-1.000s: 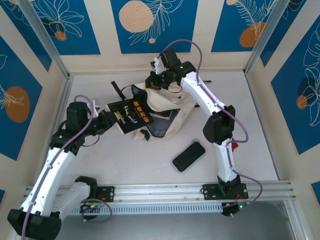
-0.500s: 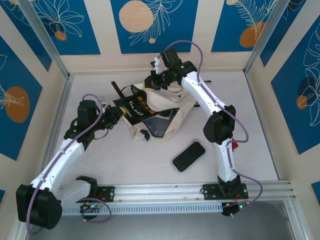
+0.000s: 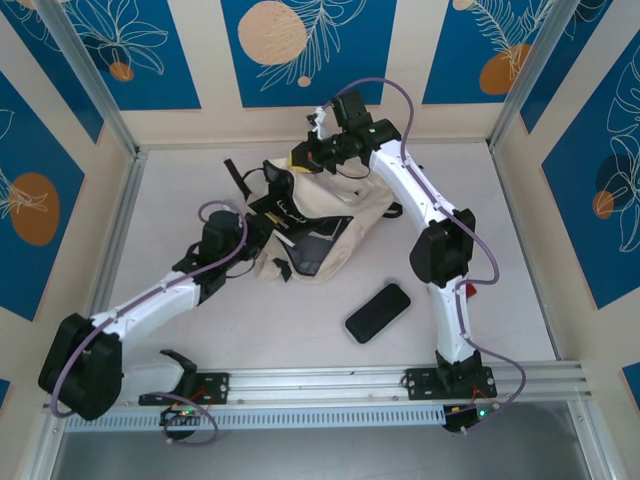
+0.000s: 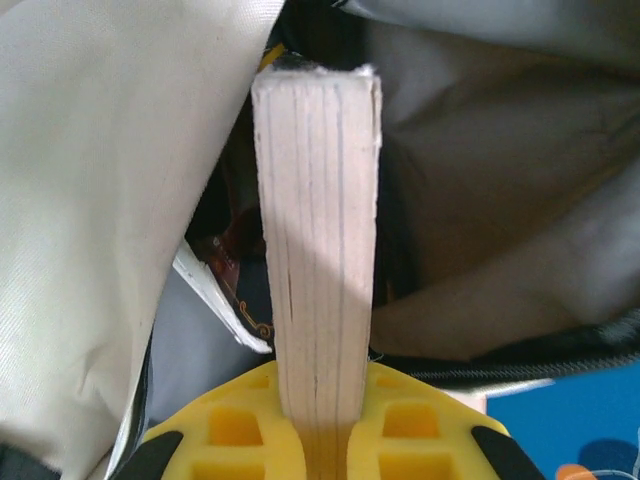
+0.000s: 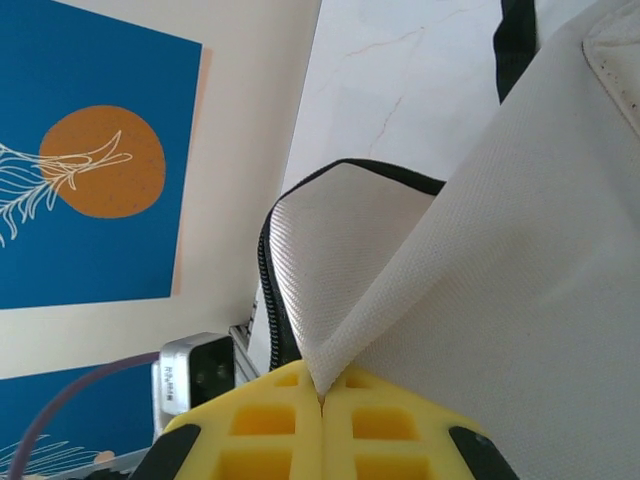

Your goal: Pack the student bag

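Setting: white table (image 3: 300, 325) boxed in by blue wall panels (image 3: 300, 40) printed with orange discs and leaf outlines.
Step in hand: as I judge it, my left gripper (image 4: 320, 440) is feeding a book (image 4: 318, 250) into the mouth of the student bag (image 3: 365, 230) while my right gripper (image 5: 320, 400) holds that mouth up.
Doing it well: I want to drive the book straight along its own length, lined up with the opening, so that no corner snags the black zipper trim or the lining. The lifted flap should be held high and taut. I should release only once most of the book sits inside.
Left grip: jaws clamped nearly together on the near end of the book, with a yellow pad on either side of the page block.
Right grip: jaws fully closed, pinching a fold of the bag's cream fabric just by the zipper rim and raising it.
Book position: page edge faces my wrist camera; its far end is already between the bag's cream sides, with dark interior behind it.
Bag position: slumped on the middle-to-far part of the table, between the two grippers, opening turned toward the left arm.
Further out: a dark phone (image 3: 378, 312) lies flat nearer the arm bases, apart from the bag and untouched.
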